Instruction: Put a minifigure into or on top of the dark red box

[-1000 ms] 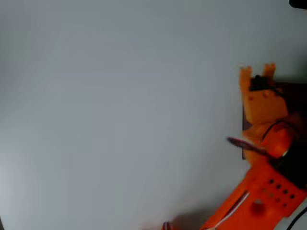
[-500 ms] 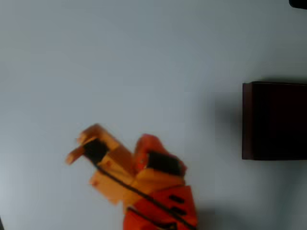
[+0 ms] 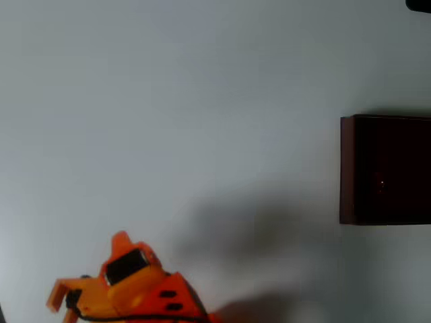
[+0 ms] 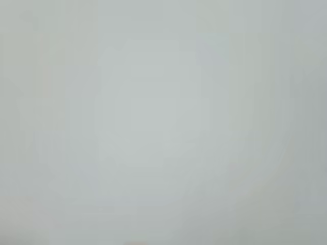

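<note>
Overhead view: dark red box (image 3: 385, 169) at the right edge of the pale table (image 3: 202, 101); orange gripper (image 3: 57, 301) far to its lower left, jaw state indiscernible.

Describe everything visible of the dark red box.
In the overhead view the dark red box is a rectangular maroon container with thin reddish-brown walls and a nearly black inside. It sits flat on the pale table at the right edge, which cuts it off. A tiny reddish speck shows inside, too small to identify. Nothing touches it.
</note>
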### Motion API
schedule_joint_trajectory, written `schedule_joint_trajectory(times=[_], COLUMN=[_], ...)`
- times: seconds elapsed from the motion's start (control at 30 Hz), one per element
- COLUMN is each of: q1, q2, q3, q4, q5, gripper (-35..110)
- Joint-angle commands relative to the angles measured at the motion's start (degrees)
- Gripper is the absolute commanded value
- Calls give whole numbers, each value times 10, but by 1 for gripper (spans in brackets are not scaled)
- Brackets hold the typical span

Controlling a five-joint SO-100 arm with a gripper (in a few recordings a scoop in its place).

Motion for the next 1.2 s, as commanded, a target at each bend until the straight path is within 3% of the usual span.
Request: schedule_joint_trajectory(times=[0.0,0.07,0.23,0.53,0.7,0.97,1.07,1.17], q1=[-24,-40,-55,-82,-111,-164,-185,-189], q2=[261,303,324,323,323,323,323,323], q3=[116,129,170,265,268,255,255,255], q4=[46,105,142,95,49,105,104,104], q5=[13,21,22,146,-27,-56,-73,-76], gripper=[0,0,0,0,0,0,8,0])
